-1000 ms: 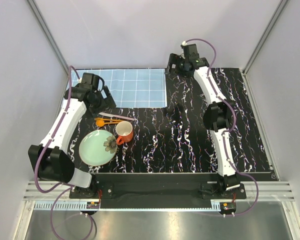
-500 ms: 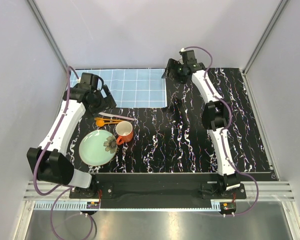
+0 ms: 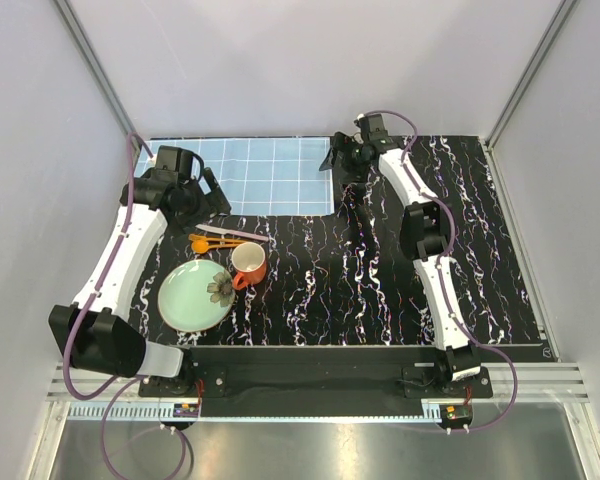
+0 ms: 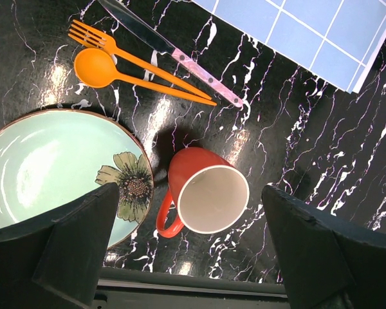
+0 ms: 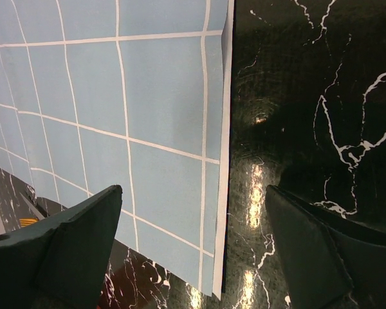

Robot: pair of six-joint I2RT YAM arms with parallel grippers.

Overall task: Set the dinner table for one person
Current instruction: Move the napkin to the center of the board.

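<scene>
The left claw (image 3: 208, 196) stays wide open near the green plate (image 3: 185, 300), orange mug (image 3: 250, 263), fork (image 4: 116, 49), spoon (image 4: 95, 67) and knife (image 4: 159, 46). The right claw (image 3: 334, 160), also wide open, has come down at the blue placemat's (image 3: 270, 170) right edge. Everything lies on the black dinner table (image 3: 380, 295).

Placemat (image 5: 161, 129), plate (image 4: 45, 167), mug (image 4: 209, 199), fork (image 4: 135, 58), spoon (image 4: 95, 67), knife (image 4: 174, 53)

A round pale green plate (image 3: 188, 298) sits on the glossy black, white-veined desk (image 3: 380, 295), an orange mug (image 3: 249, 265) just beside it. The right arm's fingers (image 3: 330, 160) hang at the right edge of the light blue gridded placemat (image 3: 270, 175).
</scene>
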